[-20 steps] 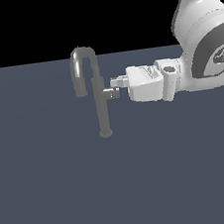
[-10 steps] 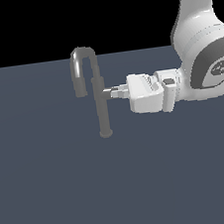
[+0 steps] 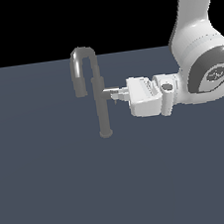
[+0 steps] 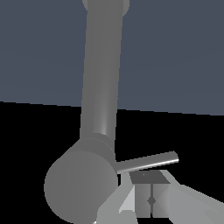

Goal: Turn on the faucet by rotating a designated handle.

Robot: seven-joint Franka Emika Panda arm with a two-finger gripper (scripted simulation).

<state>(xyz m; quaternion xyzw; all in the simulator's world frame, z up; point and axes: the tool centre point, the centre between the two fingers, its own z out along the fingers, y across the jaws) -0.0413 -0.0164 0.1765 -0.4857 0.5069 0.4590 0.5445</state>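
Note:
The faucet is a slim grey column on a round base, with an arched spout curving down toward the exterior view's left. The handle, a short grey stub, juts from the column toward the exterior view's right. My gripper reaches in level from that side, its tips right at the stub. In the wrist view the stub's round end fills the near field, and a thin lever pin sticks out of it. My gripper is shut, fingertips pressed together just beside the pin, nothing between them.
A flat dark blue-grey floor stretches all around the faucet. The white forearm and wrist of my arm stand on the exterior view's right.
My hand has sunk a little lower beside the column and rolled at the wrist, staying at the handle. The faucet column and spout have not moved.

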